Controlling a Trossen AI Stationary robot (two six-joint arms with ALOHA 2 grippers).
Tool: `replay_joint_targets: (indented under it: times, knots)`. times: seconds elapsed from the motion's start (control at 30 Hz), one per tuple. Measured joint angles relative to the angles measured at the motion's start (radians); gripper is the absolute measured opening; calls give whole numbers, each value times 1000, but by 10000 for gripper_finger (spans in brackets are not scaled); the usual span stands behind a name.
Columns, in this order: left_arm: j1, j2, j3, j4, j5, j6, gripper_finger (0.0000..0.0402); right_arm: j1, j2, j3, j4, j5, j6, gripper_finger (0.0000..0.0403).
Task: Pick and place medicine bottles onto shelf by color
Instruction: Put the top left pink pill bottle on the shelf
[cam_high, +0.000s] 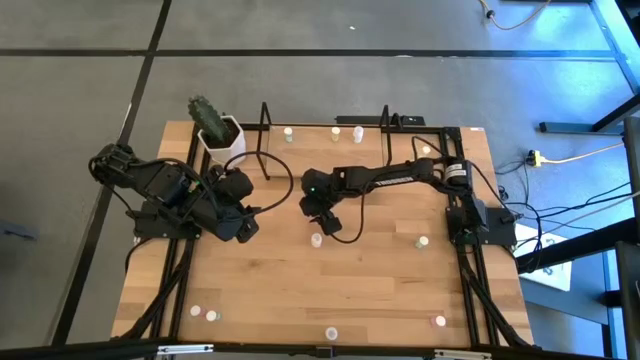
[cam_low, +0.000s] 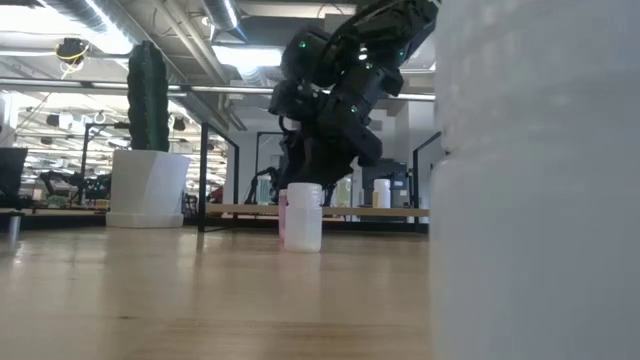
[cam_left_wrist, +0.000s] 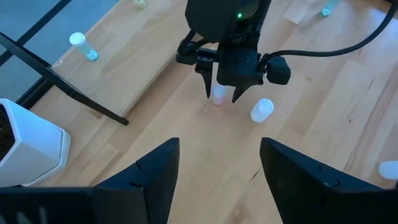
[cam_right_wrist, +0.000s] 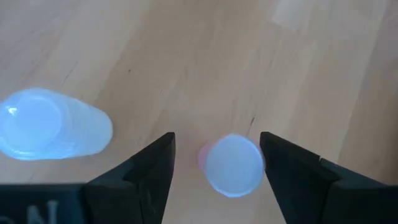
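The right gripper (cam_right_wrist: 217, 165) hung at mid-table with its fingers spread wide either side of a small pink-tinted medicine bottle (cam_right_wrist: 231, 163) standing on the table (cam_high: 380, 290), not gripping it. A second bottle (cam_right_wrist: 53, 130) stood just beside. The left gripper (cam_left_wrist: 217, 180) waited to the left, open and empty. The shelf (cam_high: 325, 132) sat along the far edge.

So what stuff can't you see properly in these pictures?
- Low view: a big blurry white shape right against the camera hides the table's right side.
- High view: the tiny whitish medicine bottles are too small to tell their top colours.
- Right wrist view: the small pink-bottomed bottle between the open right claw shows only its cap.
- High view: the left claw is lost among dark arm parts.
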Motion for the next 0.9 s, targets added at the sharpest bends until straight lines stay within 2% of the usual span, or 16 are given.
replay_joint_targets:
  times: [0.5,0.9]
  knots:
    - [0,0,0,0,0,0,218,0,9,0,30,0,0,235]
    - [0,0,0,0,1,2,218,0,9,0,31,0,26,162]
